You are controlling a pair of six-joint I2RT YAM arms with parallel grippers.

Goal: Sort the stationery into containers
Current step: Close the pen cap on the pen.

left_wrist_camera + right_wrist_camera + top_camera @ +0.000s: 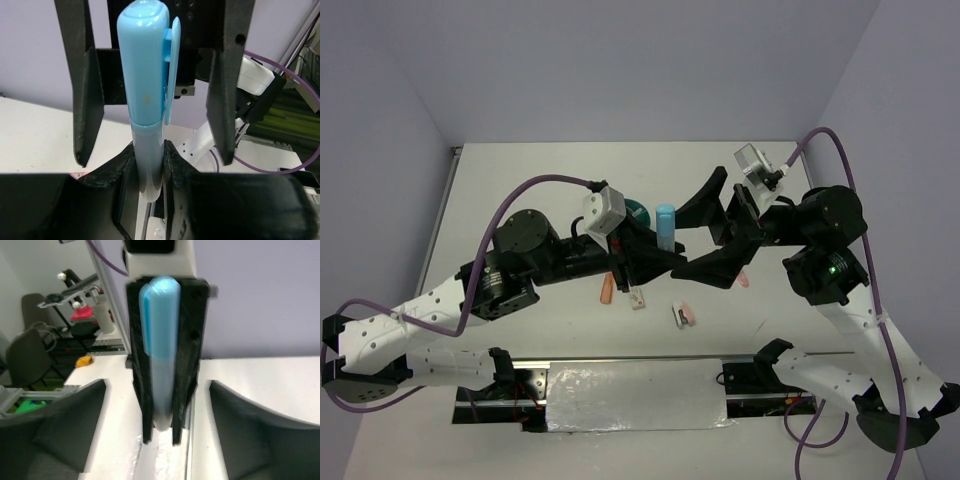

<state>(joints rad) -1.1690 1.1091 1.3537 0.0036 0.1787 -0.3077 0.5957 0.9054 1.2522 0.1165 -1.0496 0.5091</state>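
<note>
Left gripper clenches the blue marker by its lower barrel. Right gripper, released, flanks it at three and nine o'clock; a crooked retreat could tip it.

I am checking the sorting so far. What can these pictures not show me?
Round teal plastic organiser bowl: top view, left arm covers nearly all; contents unknown.
Light-blue plastic marker: left wrist view, lower end hidden inside the left pincer.
Small white and pink piece: top view, too small to identify.
</note>
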